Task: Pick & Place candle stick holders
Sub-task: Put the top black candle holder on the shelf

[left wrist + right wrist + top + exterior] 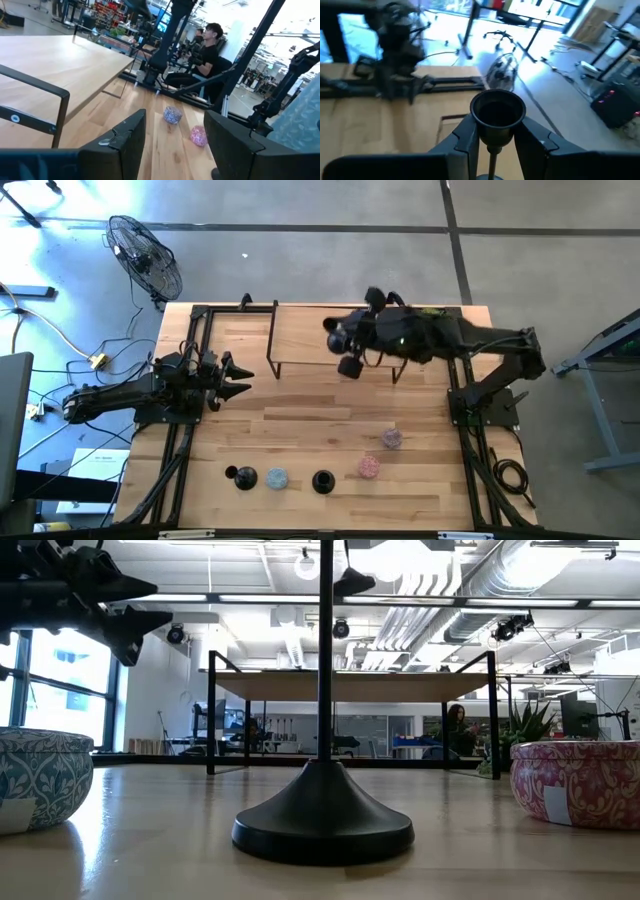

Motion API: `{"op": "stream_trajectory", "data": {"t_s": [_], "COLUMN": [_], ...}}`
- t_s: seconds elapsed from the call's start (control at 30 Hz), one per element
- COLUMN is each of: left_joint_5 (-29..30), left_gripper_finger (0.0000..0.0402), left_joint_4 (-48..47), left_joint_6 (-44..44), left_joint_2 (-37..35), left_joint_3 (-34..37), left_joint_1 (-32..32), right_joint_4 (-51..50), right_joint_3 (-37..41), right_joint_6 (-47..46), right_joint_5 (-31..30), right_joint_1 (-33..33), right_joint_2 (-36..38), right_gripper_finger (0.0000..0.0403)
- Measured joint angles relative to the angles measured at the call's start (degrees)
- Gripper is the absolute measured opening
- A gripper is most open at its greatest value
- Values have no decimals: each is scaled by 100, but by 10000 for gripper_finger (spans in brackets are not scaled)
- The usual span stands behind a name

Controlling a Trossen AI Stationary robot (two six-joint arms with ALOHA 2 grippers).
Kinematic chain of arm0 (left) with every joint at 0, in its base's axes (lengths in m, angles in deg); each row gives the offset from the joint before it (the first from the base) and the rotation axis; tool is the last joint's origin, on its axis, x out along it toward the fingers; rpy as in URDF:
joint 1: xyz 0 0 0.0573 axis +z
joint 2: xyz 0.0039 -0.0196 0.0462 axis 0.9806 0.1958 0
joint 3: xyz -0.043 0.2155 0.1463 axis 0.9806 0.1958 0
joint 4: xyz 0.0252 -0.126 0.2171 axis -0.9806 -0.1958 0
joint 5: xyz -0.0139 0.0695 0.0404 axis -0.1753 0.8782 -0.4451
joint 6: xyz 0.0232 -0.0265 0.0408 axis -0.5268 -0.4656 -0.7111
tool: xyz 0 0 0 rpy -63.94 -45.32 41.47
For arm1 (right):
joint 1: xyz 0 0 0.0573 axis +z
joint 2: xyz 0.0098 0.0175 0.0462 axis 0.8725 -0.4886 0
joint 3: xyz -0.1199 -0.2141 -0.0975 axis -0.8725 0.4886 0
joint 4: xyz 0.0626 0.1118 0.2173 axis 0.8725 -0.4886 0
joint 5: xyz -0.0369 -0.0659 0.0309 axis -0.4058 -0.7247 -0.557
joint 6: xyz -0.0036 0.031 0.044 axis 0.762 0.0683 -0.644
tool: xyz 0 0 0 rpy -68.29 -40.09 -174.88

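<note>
Two black candlestick holders stand on their round bases near the table's near edge [240, 476] [322, 480]; one of them fills the low view [322, 825]. My right gripper [342, 348] is over the left part of the raised wooden shelf [420, 340], shut on a third holder, whose cup [497, 111] shows in the right wrist view. My left gripper [236, 378] is open and empty at the table's left, level with the shelf's left end; its fingers [125, 140] stand apart in the left wrist view. My right gripper pinches the holder between its two fingers [466, 140], on the thin stem just under the cup [492, 146]. The fingers come from the table's right side and lie across the stem. The holder is lifted clear, its cup up and its stem hanging down below the fingers.
A blue patterned tin [276, 478] sits between the two standing holders, with a pink tin [369, 467] and a purple tin [391, 438] to their right. The shelf's black metal frame [272, 340] stands at the far side. A person sits beyond the table [207, 55].
</note>
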Motion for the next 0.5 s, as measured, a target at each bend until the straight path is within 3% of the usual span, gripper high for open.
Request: {"op": "stream_trajectory", "data": {"t_s": [0.33, 0.5], "left_joint_5": [-346, -377], "left_gripper_finger": [198, 198], "left_joint_4": [-161, -336], "left_joint_6": [9, 7], "left_joint_2": [0, 2], "left_joint_3": [0, 0], "left_joint_1": [0, -2], "right_joint_4": [-35, 17], "right_joint_3": [44, 522], "right_joint_6": [-882, -1011], "right_joint_5": [2017, 2447], "right_joint_1": [-1621, -2195], "right_joint_2": [332, 359], "right_gripper_finger": [90, 90]}}
